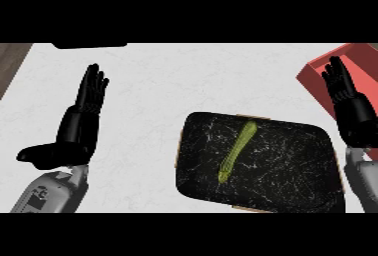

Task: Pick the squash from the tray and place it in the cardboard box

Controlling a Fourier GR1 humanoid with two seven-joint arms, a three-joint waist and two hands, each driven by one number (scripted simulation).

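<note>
Squash point(238, 150): a long, thin, yellow-green piece with faint darker lengthwise streaks, narrowing toward both ends; it is lying flat and slanting, its upper end leaning toward the right of the view and its lower end toward the left

Where the squash is sitting: on the tray, a little left of the tray's middle, with nothing touching it and both hands well apart from it

Tray point(295, 165): a dark, almost black slab with white marble-like veining and rounded corners, lying on the counter at the lower right of the view; a thin tan edge is showing along its left side and its lower rim

Cardboard box point(353, 60): showing as a reddish, tilted box at the upper right edge of the view, partly cut off by the frame and partly hidden behind the right hand; it is sitting beyond the tray's upper right corner

Left hand point(77, 127): standing on the left of the counter, fingers straight and pointing up the view, thumb jutting out to the left, holding nothing

Right hand point(351, 107): standing at the right edge, fingers straight and pointing up, overlapping the box in the view, holding nothing

Counter point(148, 85): a white, lightly veined top carrying the tray and the box
</note>
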